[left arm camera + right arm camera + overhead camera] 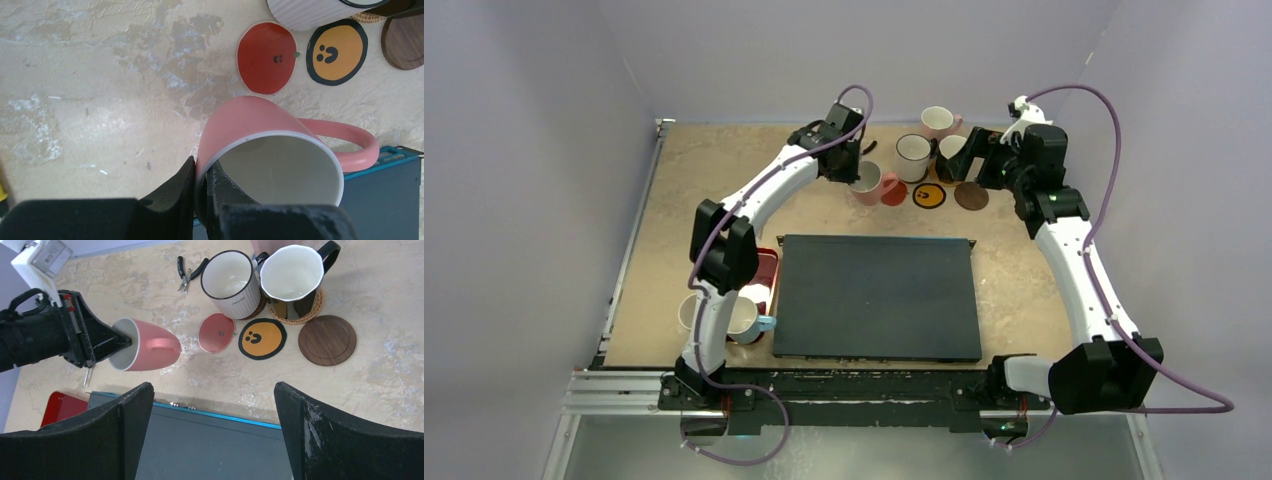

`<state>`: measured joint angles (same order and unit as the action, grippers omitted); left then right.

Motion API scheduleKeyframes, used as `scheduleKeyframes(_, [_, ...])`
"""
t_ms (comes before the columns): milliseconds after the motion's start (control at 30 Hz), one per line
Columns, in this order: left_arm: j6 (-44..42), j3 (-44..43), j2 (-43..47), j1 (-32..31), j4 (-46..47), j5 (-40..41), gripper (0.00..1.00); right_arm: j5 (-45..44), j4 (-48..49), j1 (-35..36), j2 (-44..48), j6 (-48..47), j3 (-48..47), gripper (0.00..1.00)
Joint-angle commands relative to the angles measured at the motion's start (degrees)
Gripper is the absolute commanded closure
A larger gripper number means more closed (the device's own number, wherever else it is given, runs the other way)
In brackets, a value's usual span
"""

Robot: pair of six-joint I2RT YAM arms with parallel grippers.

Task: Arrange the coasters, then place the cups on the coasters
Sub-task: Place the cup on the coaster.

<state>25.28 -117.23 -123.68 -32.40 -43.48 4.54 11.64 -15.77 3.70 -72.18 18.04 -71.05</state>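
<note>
Currently held: salmon-pink mug (260, 130), tipped on its side in the air just short of the red apple coaster (265, 58); the left gripper (201, 177) pinches its rim, one finger inside, one outside.
Other pincer: right gripper (212, 390), jaws spread wide with nothing between them, hanging over the mugs and coasters beyond the black mat (874, 300).
Done, by my reading: white ribbed mug (231, 285) and black mug (291, 275) stand on coasters at the far side. The black one sits on a woven tan coaster (316, 305); the other's disc is mostly hidden.
Bare coasters: red apple coaster, yellow smiley coaster (336, 51) and dark wooden coaster (327, 339), in a row close together.
Left to do: seat the salmon-pink mug. The pale pink mug (938, 121) stands at the back, coaster under it or not I cannot tell. The light blue mug (746, 318) waits in the red tray, a half-hidden mug (686, 311) beside it.
Surface: mottled tan table (684, 200), with pliers (187, 270) lying near the white ribbed mug.
Room: plain pale lilac walls (524, 150).
</note>
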Motion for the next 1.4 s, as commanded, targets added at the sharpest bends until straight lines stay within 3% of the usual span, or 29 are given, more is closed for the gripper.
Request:
scheduleKeyframes(0, [0.2, -7.4, -1.7, -0.9, 1.8, -1.6, 1.0, -1.6, 0.4, 0.1, 1.4, 0.1, -2.2, 0.07])
scheduleKeyframes(433, [1.1, -16.0, -11.6, -2.6, 5.0, -4.1, 1.0, -2.5, -0.6, 0.1, -0.3, -0.1, -4.7, 0.07])
scheduleKeyframes(1367, [-2.2, -18.9, -15.0, -2.4, 11.7, -2.5, 1.0, -2.5, -0.6, 0.2, -0.2, 0.4, -4.1, 0.07])
